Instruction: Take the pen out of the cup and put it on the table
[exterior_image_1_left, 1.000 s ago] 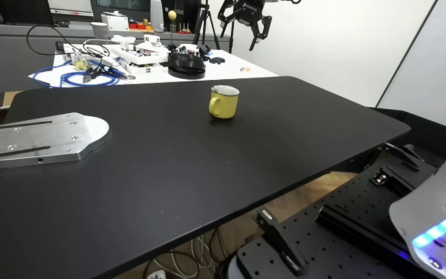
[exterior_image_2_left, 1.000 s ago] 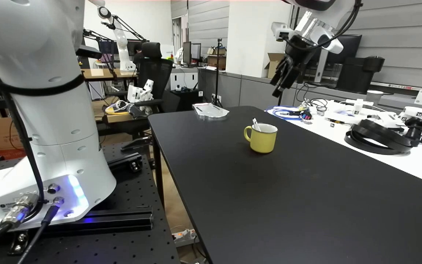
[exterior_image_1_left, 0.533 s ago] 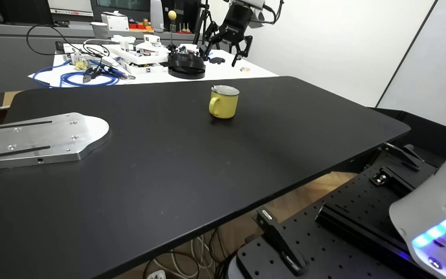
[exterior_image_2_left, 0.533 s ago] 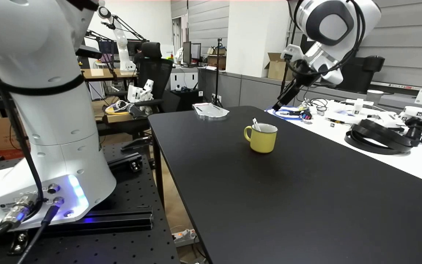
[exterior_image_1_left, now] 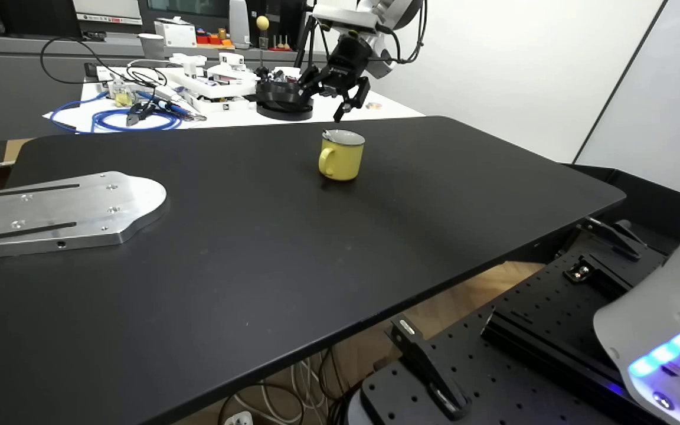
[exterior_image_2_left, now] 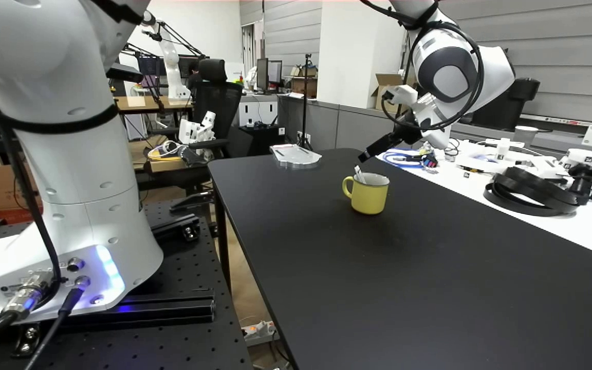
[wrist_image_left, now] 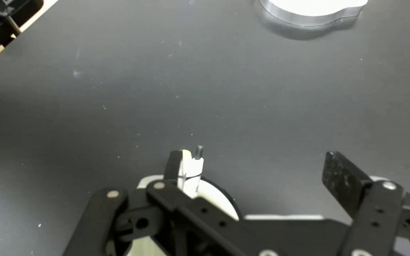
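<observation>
In both exterior views, the gripper (exterior_image_1_left: 321, 106) (jaws spread wide, unloaded) is at 12 o'clock from the cup (exterior_image_1_left: 342, 160), the pen (exterior_image_2_left: 359, 174) inside leaning toward 11.

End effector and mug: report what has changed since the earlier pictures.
The end effector came down toward the mug, moving leftward in both exterior views; nothing was grasped or let go. The mug, the pen in it and the metal plate stayed put.

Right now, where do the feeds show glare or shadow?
Wrist view: the metal plate clips to white on top, and the table carries a pale sheen lower left. Both exterior views: the blue light glares pale at its core. In an exterior view: dim shadow by the foot of the cup.
</observation>
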{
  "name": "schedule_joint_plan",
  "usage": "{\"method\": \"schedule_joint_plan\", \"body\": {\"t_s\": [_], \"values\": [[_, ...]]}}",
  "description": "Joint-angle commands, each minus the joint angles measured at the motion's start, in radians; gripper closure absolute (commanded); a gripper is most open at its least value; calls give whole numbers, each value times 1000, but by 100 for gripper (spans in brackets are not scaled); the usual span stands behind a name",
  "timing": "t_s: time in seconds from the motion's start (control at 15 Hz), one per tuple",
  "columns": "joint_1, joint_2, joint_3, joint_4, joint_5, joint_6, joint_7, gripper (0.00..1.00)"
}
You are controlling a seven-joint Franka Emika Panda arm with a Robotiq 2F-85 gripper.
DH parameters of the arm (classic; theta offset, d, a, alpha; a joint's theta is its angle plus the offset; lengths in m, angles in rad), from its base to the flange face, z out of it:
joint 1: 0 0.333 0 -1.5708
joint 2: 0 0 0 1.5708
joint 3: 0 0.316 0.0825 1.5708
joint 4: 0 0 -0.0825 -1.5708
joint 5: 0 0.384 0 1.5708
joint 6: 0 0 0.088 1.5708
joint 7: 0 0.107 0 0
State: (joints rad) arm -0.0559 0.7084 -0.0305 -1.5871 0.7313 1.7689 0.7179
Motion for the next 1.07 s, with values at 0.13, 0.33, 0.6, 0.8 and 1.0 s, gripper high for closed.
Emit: {"method": "schedule_joint_plan", "body": {"t_s": [0.13, 0.33, 0.6, 0.8, 1.0], "values": [[-3, 21, -10, 28, 56, -44, 99, 0], [-7, 27, -14, 25, 63, -48, 111, 0], [-8, 39, -15, 19, 73, -57, 117, 0], [-6, 46, -17, 17, 73, -61, 121, 0], [-6, 54, -18, 15, 71, -62, 124, 0]]}}
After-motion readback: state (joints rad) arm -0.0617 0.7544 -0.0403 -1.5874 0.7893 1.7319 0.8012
